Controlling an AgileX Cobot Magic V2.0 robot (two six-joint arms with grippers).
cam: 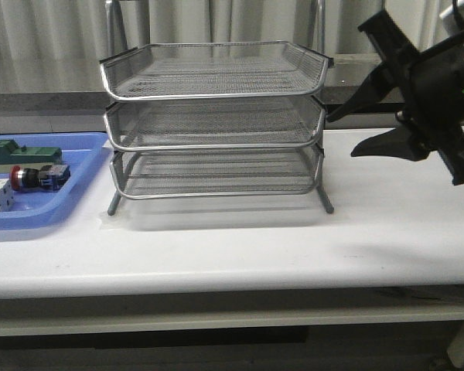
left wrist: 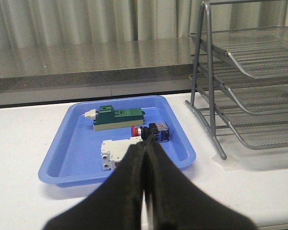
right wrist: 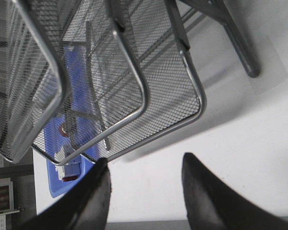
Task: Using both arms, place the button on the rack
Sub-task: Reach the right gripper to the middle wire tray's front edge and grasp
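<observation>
The button (cam: 35,176), with a red head and a blue rear block, lies on its side in a blue tray (cam: 54,212) at the table's left. In the left wrist view my left gripper (left wrist: 146,140) is shut with nothing between its fingers. Its tips point at the button (left wrist: 156,130) from the near side of the tray; I cannot tell whether they touch it. The three-tier wire-mesh rack (cam: 216,116) stands mid-table with all tiers bare. My right gripper (cam: 342,135) hangs open in the air beside the rack's right end. In its wrist view the right gripper (right wrist: 145,160) holds nothing.
The blue tray (left wrist: 62,158) also holds a green block (left wrist: 117,117) behind the button and a white cube (left wrist: 113,153) nearer the left gripper. The rack's thin legs (left wrist: 216,129) stand just right of the tray. A grey ledge runs behind the table.
</observation>
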